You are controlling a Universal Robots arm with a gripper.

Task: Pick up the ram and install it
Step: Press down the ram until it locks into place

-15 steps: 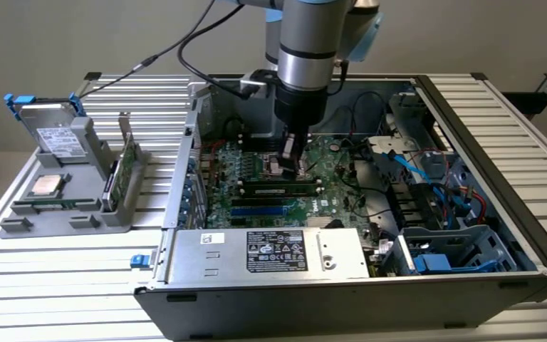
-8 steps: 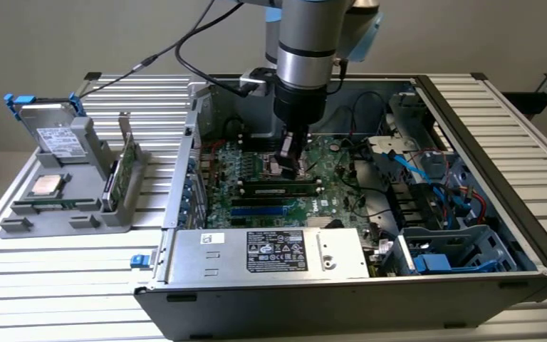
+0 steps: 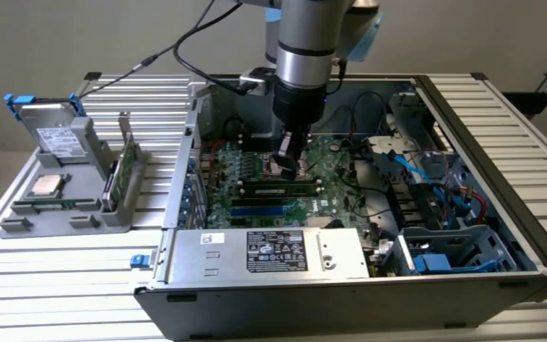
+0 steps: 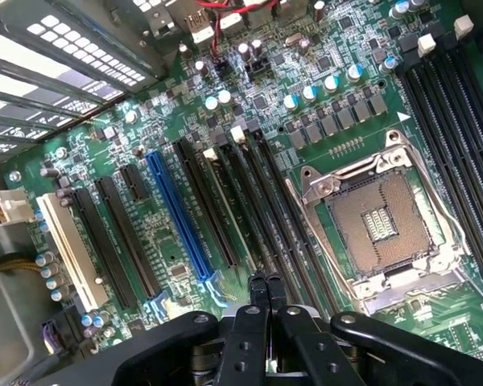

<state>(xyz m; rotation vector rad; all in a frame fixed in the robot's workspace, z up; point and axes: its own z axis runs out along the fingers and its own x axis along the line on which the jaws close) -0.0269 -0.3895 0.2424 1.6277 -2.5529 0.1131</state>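
Grey wall behind; a slatted metal tabletop [image 3: 55,278] carries an open PC case [image 3: 350,299] lying on its side, so the motherboard [image 3: 254,199] faces up for access from above.

The hand [image 3: 287,158] hangs inside the case, low over the board. In the wrist view its fingers [image 4: 258,293] are pressed together, tips side by side with no gap, and nothing shows between them. Judged shut and empty.

The ram [image 3: 278,190] lies just below and in front of the hand, a dark stick with a pale label running across the board, sitting level in a slot. By its flat, aligned lie it looks seated, though the latches are too small to tell. In the wrist view the fingertips point down onto a bank of long dark slots [image 4: 249,209] beside the empty CPU socket [image 4: 382,225]. Shut tips held over a slot suit pressing down rather than grasping; that is a judgement.

Well away from the hand, on the exterior view's left, a grey holder [image 3: 65,206] keeps spare parts apart for easy picking: a drive [image 3: 55,135], a processor [image 3: 48,185] and a bracketed card [image 3: 122,171].
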